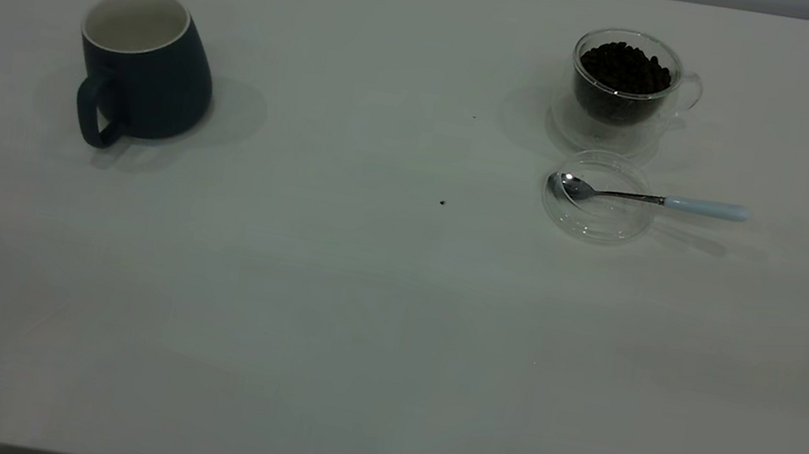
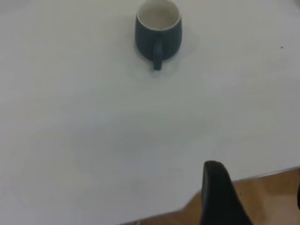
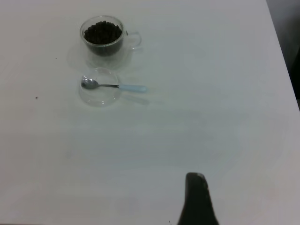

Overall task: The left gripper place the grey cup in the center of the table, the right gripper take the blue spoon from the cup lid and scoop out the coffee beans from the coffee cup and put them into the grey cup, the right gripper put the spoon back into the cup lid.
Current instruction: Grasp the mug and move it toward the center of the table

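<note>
The grey cup (image 1: 143, 70) is seen upright at the left of the bench (image 1: 356, 318), well apart from everything else, its handle turned toward the near edge; no step of the task is judged to have been done, since the cup is not at the centre. At the right, the coffee cup (image 1: 626, 83) stands toward the far edge, filled with beans (image 1: 625, 68), and the lid (image 1: 600, 198) lies just in front of it, almost touching. The spoon (image 1: 648, 198) is laid with its bowl inside the lid and its blue handle out over the rim toward the right edge, a placing judged to leave the handle free to be taken from that side. Neither arm is seen in the exterior view. In the left wrist view only one dark finger of the left pincer (image 2: 220, 197) is shown, at the near bench edge and well short of the grey cup, which lies ahead with its handle facing the camera. In the right wrist view a single finger of the right pincer (image 3: 197, 201) is likewise shown, held back over the bench, far from the lid and spoon. Both pincers are apart.
</note>
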`<action>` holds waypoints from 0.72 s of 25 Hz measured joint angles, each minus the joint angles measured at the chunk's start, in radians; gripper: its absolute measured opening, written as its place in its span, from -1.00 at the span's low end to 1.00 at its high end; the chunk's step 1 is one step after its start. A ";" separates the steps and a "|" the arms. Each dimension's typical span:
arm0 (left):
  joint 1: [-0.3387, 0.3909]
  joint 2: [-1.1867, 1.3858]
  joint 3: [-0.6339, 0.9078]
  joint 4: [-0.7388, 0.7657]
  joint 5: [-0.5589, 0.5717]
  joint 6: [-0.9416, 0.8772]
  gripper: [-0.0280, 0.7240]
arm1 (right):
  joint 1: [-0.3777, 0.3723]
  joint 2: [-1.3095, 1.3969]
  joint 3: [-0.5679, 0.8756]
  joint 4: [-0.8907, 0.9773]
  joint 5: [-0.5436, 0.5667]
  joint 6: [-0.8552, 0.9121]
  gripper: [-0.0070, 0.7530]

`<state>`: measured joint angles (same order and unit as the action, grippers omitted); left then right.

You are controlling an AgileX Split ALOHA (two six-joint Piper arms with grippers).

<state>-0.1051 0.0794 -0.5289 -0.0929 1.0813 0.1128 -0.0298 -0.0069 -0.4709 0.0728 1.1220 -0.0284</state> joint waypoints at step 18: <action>0.001 0.977 -0.371 0.289 -0.077 0.024 0.31 | 0.000 0.000 0.000 0.000 0.000 0.000 0.57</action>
<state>-0.1042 1.0568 -0.8997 0.1962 1.0042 0.1369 -0.0298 -0.0069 -0.4709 0.0728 1.1220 -0.0284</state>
